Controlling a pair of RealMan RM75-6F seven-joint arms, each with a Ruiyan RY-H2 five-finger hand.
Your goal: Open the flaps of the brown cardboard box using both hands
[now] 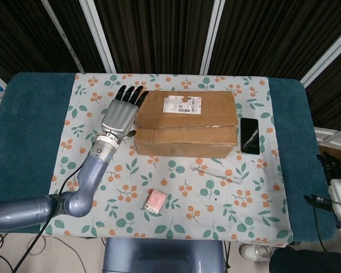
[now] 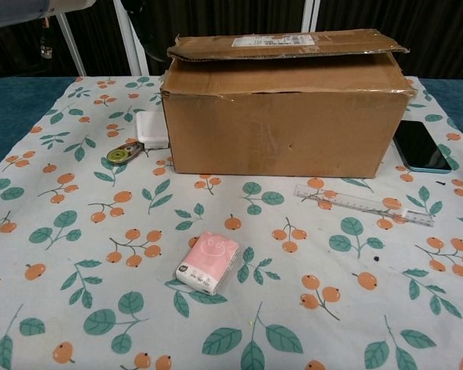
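now the box (image 1: 186,123) sits on the cloth (image 1: 244,199) toward the table's far edge, about midway between its left and right edges, long side facing the robot. its top flaps are down; in the chest view the rear flap (image 2: 285,43) lies slightly lifted over the front one, its edge ragged at the left. a white label (image 1: 182,103) shows on the top.

the left hand (image 1: 120,115) is at the box's left end, palm down, fingers spread and straight, holding nothing; the fingertips (image 1: 137,92) reach the box's far left corner, though contact cannot be told. the right hand (image 1: 340,187) is well apart from the box, off the table's right edge near the front corner, only partly seen, so i cannot tell whether it is open or closed.

a phone (image 1: 249,135) lies just beside the box's right end. a ruler (image 1: 217,173) lies in front of the box, toward the right. a pink pack (image 1: 154,201) lies near the front edge. a white case (image 2: 151,129) and a tape roll (image 2: 121,155) lie by the box's left end.
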